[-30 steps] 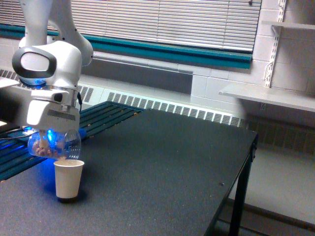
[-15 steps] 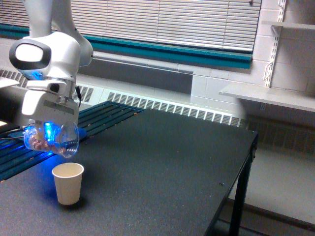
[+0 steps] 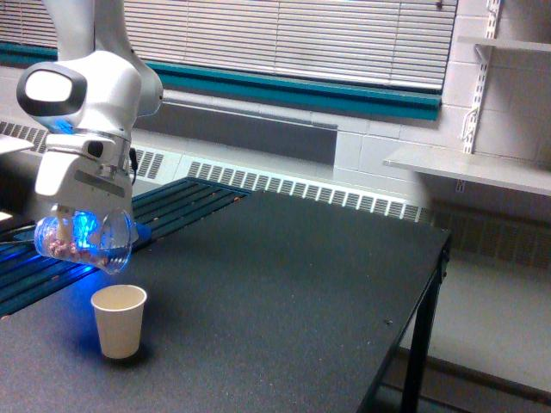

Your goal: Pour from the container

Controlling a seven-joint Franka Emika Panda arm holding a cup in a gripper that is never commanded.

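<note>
The container (image 3: pixel 84 240), a clear rounded plastic cup with small pinkish-brown pieces in it, hangs tilted on its side in my gripper (image 3: pixel 82 225), which is shut on it. Its mouth points toward the exterior view's right and slightly down. Blue light glows through it from the gripper. A small cream paper cup (image 3: pixel 119 320) stands upright on the dark table (image 3: pixel 284 301), just below and a little right of the container, with a gap between the two. The fingers are mostly hidden behind the container.
A dark slatted surface (image 3: pixel 176 206) lies behind the arm at the exterior view's left. The table's right edge and leg (image 3: pixel 430 310) drop off to the floor. A white wall shelf (image 3: pixel 469 168) hangs at the right, with a radiator and window blinds along the back.
The gripper has risen slightly and moved left with the container, from touching distance over the paper cup's rim to just above and left of it. The paper cup has shifted slightly.
</note>
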